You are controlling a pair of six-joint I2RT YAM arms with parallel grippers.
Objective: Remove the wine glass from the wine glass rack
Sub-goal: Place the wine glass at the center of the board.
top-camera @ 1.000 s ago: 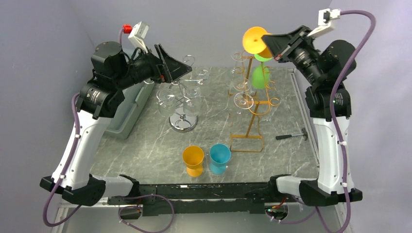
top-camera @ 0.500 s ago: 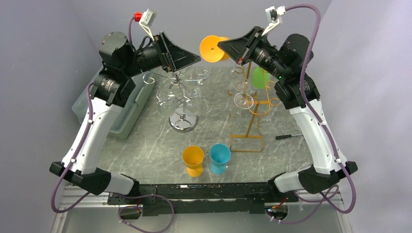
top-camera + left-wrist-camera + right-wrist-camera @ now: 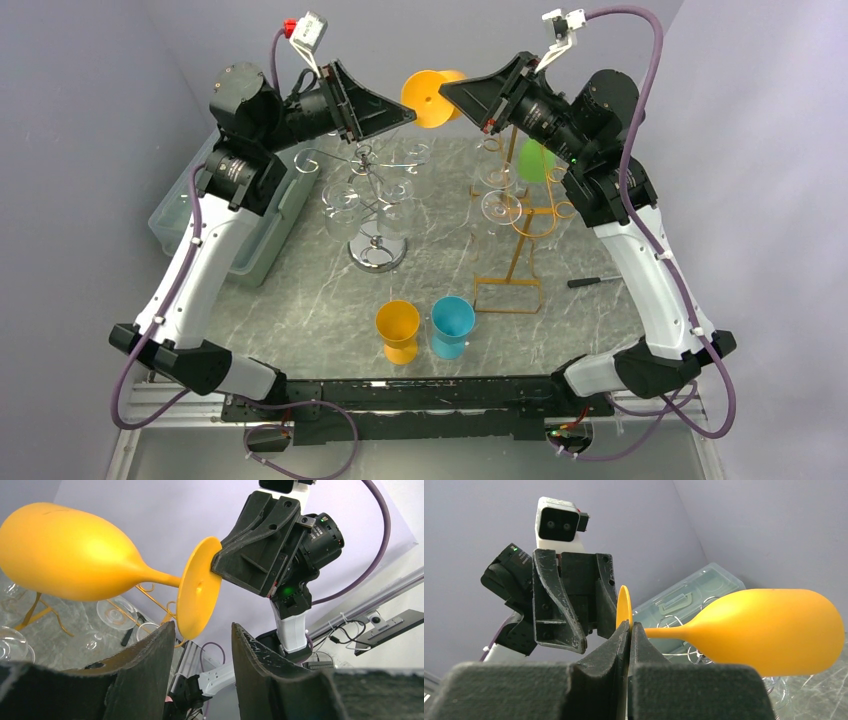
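High above the worktop (image 3: 300,300), between the two arms, the orange wine glass (image 3: 422,98) hangs on its side, off the gold wine glass rack (image 3: 520,215) and well above it. Look at the right pincer (image 3: 629,625): clamped tight on the rim of the foot, stem level, bowl sticking out sideways. Facing it nose to nose is the left pincer (image 3: 202,625), jaws parted, the foot's lower edge dipping between them, with a clear gap to one finger and very close to the other; whether it touches there I cannot tell. Down on the gold rack a green glass (image 3: 535,160) hangs among clear ones. Beside it the silver rack (image 3: 375,205) carries clear glasses too. Near the front edge, an orange cup (image 3: 398,328) and a blue cup (image 3: 452,325) stand side by side.
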